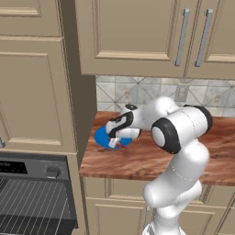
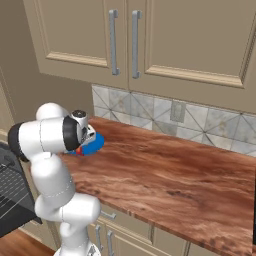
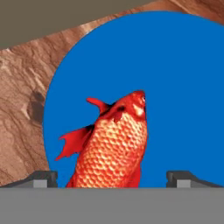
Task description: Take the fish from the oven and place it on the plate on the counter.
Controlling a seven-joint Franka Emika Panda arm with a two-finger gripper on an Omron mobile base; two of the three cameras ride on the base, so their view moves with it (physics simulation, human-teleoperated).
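My jaws are spread wide, one dark tip at each lower corner of the hand view, and neither tip touches the small red-orange scaly fish that lies between them. The fish rests on the round, flat, bright blue plate, its head pointing away from me toward the plate's middle and its tail end running down out of sight between my tips. The plate stands on the reddish-brown wood-grain table, close to the left corner by the tall beige cabinet side.

From the left base view, my hand hangs just over the plate, with a sliver of red showing beneath it. From the right base view the plate peeks out past my arm. The black oven with wire racks stands open, low at the left.

I judge the placing as good as done: the fish is on the plate and I have no hold on it. What seems left is to lift straight away without nudging it.

As for handling, the fish looks light and small, with a rounded body that could slip sideways under a pinch. The fins look thin and poor to hold. If I had to take it again, I would close across the thick middle of the body.
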